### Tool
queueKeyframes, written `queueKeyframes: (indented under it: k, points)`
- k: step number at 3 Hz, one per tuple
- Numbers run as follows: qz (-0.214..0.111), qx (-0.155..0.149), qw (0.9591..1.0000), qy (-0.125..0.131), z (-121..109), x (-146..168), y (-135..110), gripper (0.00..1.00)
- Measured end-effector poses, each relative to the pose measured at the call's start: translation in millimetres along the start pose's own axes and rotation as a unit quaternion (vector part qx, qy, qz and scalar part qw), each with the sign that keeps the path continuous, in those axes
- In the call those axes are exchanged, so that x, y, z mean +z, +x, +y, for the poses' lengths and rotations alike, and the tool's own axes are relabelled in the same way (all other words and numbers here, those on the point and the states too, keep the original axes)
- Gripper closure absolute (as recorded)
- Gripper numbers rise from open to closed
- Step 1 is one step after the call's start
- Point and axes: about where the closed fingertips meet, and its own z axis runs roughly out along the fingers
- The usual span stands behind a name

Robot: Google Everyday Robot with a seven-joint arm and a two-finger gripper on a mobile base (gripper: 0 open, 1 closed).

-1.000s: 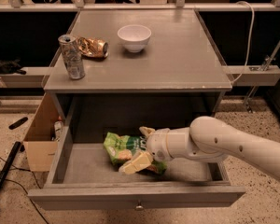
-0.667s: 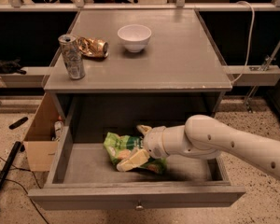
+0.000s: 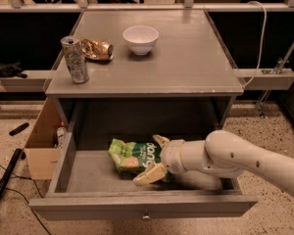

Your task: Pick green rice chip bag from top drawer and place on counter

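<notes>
The green rice chip bag (image 3: 129, 156) lies on the floor of the open top drawer (image 3: 88, 207), near its middle. My gripper (image 3: 155, 157) reaches into the drawer from the right. Its pale fingers (image 3: 148, 175) stand apart, one behind and one in front of the bag's right end. The bag still rests on the drawer floor. My white arm (image 3: 245, 161) crosses the drawer's right side and hides that corner. The grey counter (image 3: 186, 58) lies above the drawer.
On the counter stand a silver can (image 3: 75, 59) at the front left, a crumpled gold can (image 3: 97, 49) behind it and a white bowl (image 3: 140, 39) at the back centre. A cardboard box (image 3: 41, 143) sits on the floor left of the cabinet.
My gripper and arm have moved a little to the right. The bag has not visibly shifted.
</notes>
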Motion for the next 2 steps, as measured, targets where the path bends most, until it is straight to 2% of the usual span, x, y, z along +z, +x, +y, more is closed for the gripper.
queueKeyframes:
  k: [1, 2]
  points:
    - [0.003, -0.012, 0.9998, 0.018, 7.0, -17.7, 15.3, 0.00]
    - [0.003, -0.011, 0.9997, 0.020, 6.7, -20.7, 17.5, 0.18]
